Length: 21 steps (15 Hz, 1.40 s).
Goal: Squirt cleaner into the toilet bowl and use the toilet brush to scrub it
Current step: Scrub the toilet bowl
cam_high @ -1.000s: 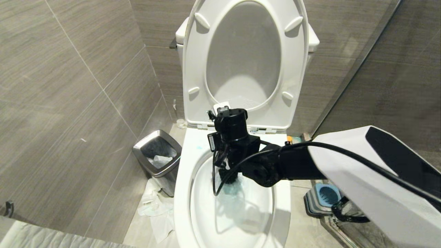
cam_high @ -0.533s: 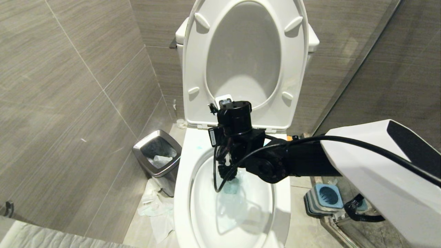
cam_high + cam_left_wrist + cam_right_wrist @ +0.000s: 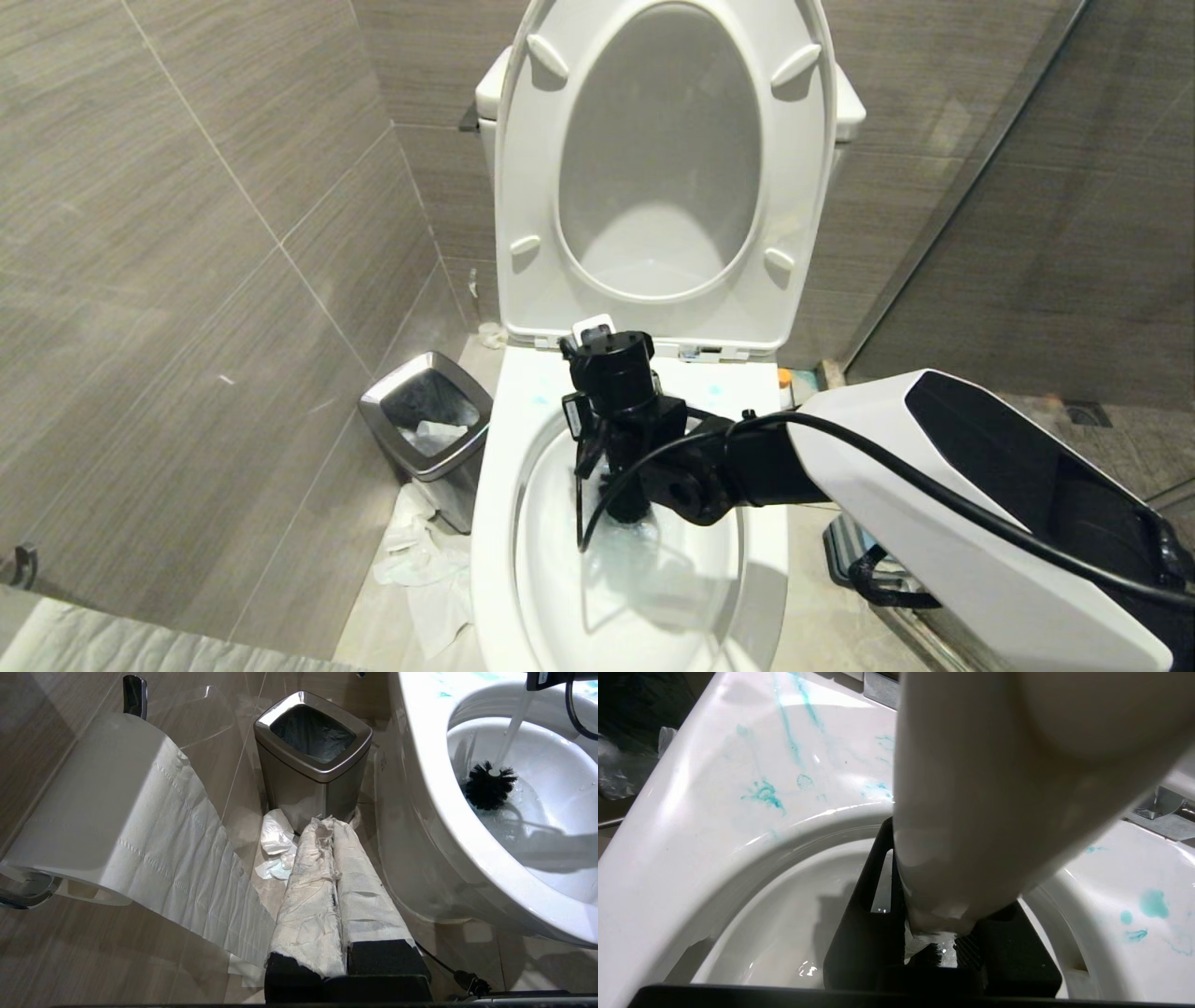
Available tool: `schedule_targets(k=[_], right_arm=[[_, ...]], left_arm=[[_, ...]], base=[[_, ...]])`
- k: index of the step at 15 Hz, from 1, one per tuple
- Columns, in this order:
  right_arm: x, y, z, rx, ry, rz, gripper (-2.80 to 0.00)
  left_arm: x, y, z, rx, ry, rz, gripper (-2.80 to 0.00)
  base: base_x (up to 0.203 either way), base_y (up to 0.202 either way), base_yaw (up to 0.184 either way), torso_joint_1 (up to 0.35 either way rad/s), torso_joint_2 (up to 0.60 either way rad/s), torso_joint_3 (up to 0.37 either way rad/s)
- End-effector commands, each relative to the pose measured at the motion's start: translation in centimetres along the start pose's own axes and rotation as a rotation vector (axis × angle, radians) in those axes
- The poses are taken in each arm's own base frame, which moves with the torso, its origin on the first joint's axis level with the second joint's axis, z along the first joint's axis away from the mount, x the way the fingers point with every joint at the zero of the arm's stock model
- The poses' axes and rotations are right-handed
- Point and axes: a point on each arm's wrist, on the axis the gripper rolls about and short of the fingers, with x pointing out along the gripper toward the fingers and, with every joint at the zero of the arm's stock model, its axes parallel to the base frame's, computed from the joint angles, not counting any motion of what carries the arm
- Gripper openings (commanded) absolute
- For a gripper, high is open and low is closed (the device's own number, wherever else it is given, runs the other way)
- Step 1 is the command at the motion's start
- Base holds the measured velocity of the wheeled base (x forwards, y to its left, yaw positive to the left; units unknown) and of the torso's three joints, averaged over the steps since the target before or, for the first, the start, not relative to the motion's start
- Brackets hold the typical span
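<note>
Your right gripper has its fingers clamped on the toilet brush, whose handle runs steeply down from them to the black head low inside the toilet bowl, while your left gripper, fingers closed, hangs beside the bowl.

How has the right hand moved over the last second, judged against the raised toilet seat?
Yes. The right hand has dropped lower, away from the raised toilet seat and deeper into the toilet bowl.

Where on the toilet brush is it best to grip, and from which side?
Grip the toilet brush on its slim white handle, from above: the bristle head sits low in the toilet bowl and the handle rises out. The right gripper clamps it so.
</note>
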Motion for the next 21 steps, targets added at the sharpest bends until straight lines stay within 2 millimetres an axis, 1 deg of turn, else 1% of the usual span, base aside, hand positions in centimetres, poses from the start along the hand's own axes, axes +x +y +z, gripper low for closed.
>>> schedule_targets(k=[1,3,4,5,6,8,9,12,15,18,21], right_arm=[[-1.6,-0.9,2.2,0.017,-0.031,-0.002,-2.80],[-4.5,-2.3,4.8,0.029,-0.056,0.007,-2.80],[-5.7,-2.9,5.0,0.018,-0.044,0.010,-2.80],[-7.0,-3.7,5.0,0.006,-0.029,0.011,-2.80],[-7.9,-4.3,4.6,-0.009,-0.010,0.014,-2.80],[-9.1,-4.8,3.4,-0.037,0.031,0.022,-2.80],[-9.5,-4.6,2.8,-0.044,0.037,0.030,-2.80],[-10.2,-3.6,2.1,-0.052,0.030,0.060,-2.80],[-11.5,-1.1,1.6,-0.074,0.027,0.120,-2.80],[-10.9,0.9,1.8,-0.073,0.003,0.142,-2.80],[-9.5,2.5,2.3,-0.068,-0.031,0.144,-2.80]], left_arm=[[0.0,0.0,0.0,0.000,0.002,0.001,-2.80],[0.0,0.0,0.0,0.000,0.002,0.001,-2.80],[0.0,0.0,0.0,0.000,0.002,0.001,-2.80],[0.0,0.0,0.0,0.000,0.002,0.001,-2.80],[0.0,0.0,0.0,0.000,0.002,0.001,-2.80],[0.0,0.0,0.0,0.000,0.002,0.001,-2.80],[0.0,0.0,0.0,0.000,0.002,0.001,-2.80],[0.0,0.0,0.0,0.000,0.002,0.001,-2.80],[0.0,0.0,0.0,0.000,0.002,0.001,-2.80],[0.0,0.0,0.0,0.000,0.002,0.001,-2.80],[0.0,0.0,0.0,0.000,0.002,0.001,-2.80]], base=[[0.000,0.000,0.000,0.000,0.00,0.000],[0.000,0.000,0.000,0.000,0.00,0.000],[0.000,0.000,0.000,0.000,0.00,0.000],[0.000,0.000,0.000,0.000,0.00,0.000],[0.000,0.000,0.000,0.000,0.00,0.000],[0.000,0.000,0.000,0.000,0.00,0.000],[0.000,0.000,0.000,0.000,0.00,0.000],[0.000,0.000,0.000,0.000,0.00,0.000],[0.000,0.000,0.000,0.000,0.00,0.000],[0.000,0.000,0.000,0.000,0.00,0.000],[0.000,0.000,0.000,0.000,0.00,0.000]])
